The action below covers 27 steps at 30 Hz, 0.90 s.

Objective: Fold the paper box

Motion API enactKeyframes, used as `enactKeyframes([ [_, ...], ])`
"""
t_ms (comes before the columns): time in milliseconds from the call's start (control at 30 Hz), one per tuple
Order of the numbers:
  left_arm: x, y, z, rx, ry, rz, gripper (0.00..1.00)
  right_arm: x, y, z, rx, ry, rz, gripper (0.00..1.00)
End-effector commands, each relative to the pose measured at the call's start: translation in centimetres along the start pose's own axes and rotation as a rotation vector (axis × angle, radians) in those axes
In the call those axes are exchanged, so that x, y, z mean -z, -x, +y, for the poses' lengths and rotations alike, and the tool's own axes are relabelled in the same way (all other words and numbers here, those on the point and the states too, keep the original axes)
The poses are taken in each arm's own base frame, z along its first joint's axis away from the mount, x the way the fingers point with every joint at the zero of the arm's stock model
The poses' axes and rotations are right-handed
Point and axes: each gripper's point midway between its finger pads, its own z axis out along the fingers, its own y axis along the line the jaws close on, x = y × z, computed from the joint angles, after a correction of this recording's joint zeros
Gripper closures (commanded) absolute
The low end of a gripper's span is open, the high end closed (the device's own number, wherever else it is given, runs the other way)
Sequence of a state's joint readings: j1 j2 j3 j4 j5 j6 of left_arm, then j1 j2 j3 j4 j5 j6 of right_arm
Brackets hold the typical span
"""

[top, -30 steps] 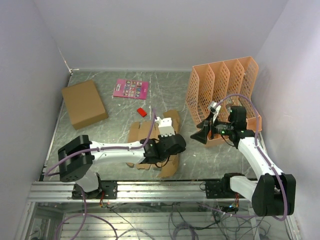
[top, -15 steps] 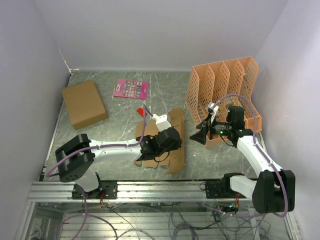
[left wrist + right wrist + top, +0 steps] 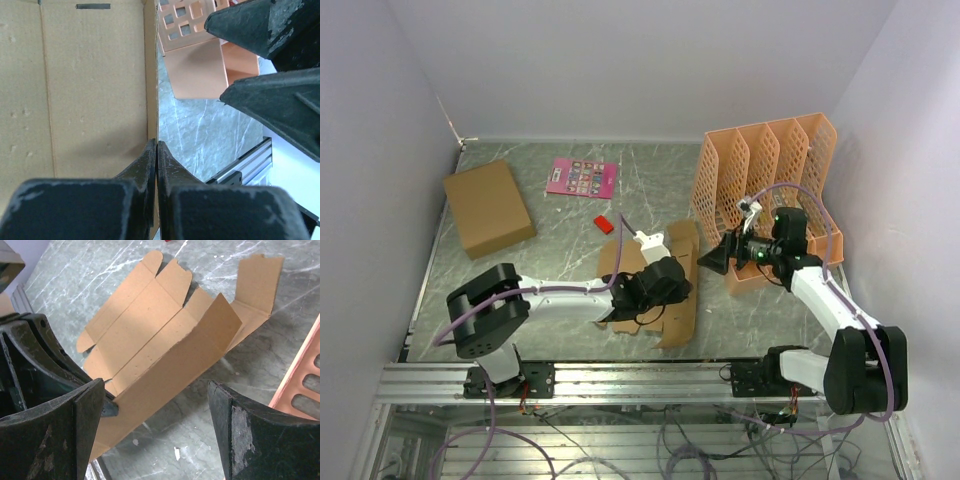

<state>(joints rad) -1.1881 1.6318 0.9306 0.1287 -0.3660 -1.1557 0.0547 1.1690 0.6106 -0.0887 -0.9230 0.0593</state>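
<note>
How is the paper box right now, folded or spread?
Mostly spread: the paper box has one side panel standing up, pinched by the shut left tool; the other panels lie flat.

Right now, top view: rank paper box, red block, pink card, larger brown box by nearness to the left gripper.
1. paper box, pinched in the left gripper.
2. red block, behind it.
3. pink card, farther back.
4. larger brown box, far left.

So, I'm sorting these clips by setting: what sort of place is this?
Probably a robotics lab test cell: two arms bolted to an aluminium rail, plain white walls boxing in the table, loose cables underneath.
</note>
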Motion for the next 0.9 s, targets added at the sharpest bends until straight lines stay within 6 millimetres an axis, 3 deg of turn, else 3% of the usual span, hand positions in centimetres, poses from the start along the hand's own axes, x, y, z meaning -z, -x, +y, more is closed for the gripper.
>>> enactKeyframes([
  [0,-0.5,0.1,-2.2,-0.019,-0.055,-0.007,0.93,-0.5,0.2,-0.5,-0.051,-0.029,0.003,0.18],
  [400,-0.7,-0.5,-1.8,-0.197,0.195,-0.070,0.93,-1.0,1.0,-2.6,0.112,-0.318,0.194,0.22],
  [700,-0.4,0.3,-1.6,-0.222,0.269,-0.120,0.93,-0.8,-0.4,-3.9,0.187,-0.534,0.311,0.27],
  [867,-0.4,0.5,-1.5,-0.240,0.298,-0.135,0.93,-1.2,-0.9,-3.5,0.168,-0.542,0.333,0.31],
])
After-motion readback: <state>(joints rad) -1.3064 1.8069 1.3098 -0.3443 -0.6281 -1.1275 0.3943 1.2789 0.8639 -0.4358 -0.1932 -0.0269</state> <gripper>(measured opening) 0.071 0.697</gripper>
